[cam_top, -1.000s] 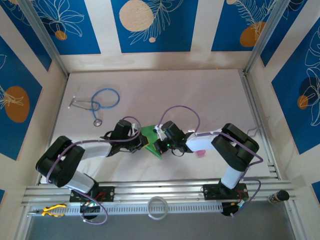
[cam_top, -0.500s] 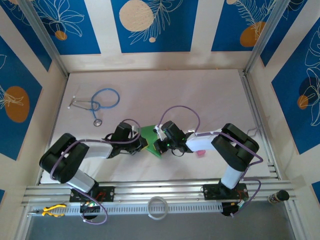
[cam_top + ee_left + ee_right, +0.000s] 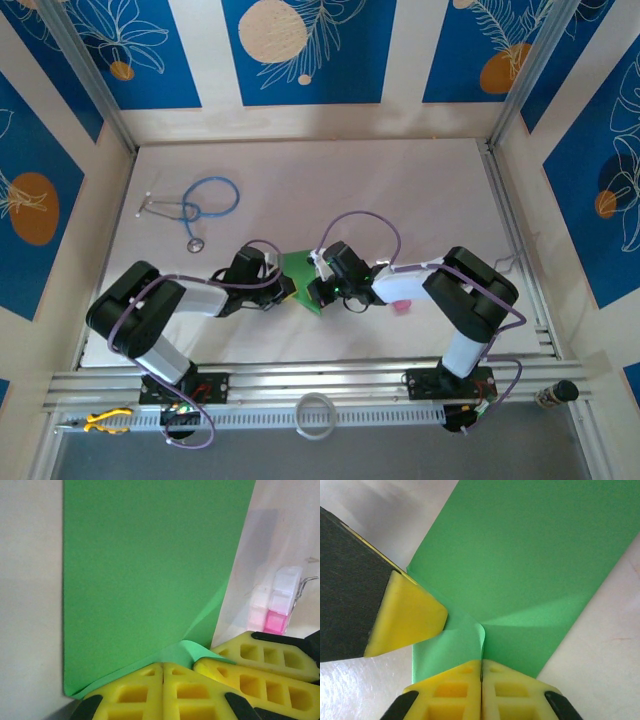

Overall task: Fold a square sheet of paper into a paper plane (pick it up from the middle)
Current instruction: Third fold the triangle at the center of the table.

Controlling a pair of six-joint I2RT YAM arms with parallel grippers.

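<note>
Pinching a raised flap of the square sheet of paper (image 3: 520,555), the right gripper (image 3: 481,664) has its two yellow fingers pressed flush together, with the curled green flap running up into the seam between them. From that flap a soft crease runs across the sheet toward its far long edge. The left gripper (image 3: 162,666) is likewise closed, its pads meeting along a straight seam. The sheet's near edge reaches its fingertips, but the views do not show whether paper is caught between them. The two grippers meet nose to nose at the same near end of the sheet (in the right wrist view, one left finger touches the paper's edge just beside the flap). The remainder of the sheet lies flat on the white table (image 3: 400,190), extending away from both grippers as a narrowed green shape with straight edges. In the top view, the sheet sits near the middle of the table, between the two wrists, with both arms reaching inward from their bases at the near edge. A small pink-and-white compartment box stands on the table just beside the right forearm, near the sheet but apart from it. A blue-tubed stethoscope (image 3: 205,205) lies well apart, toward the far left of the table.
</note>
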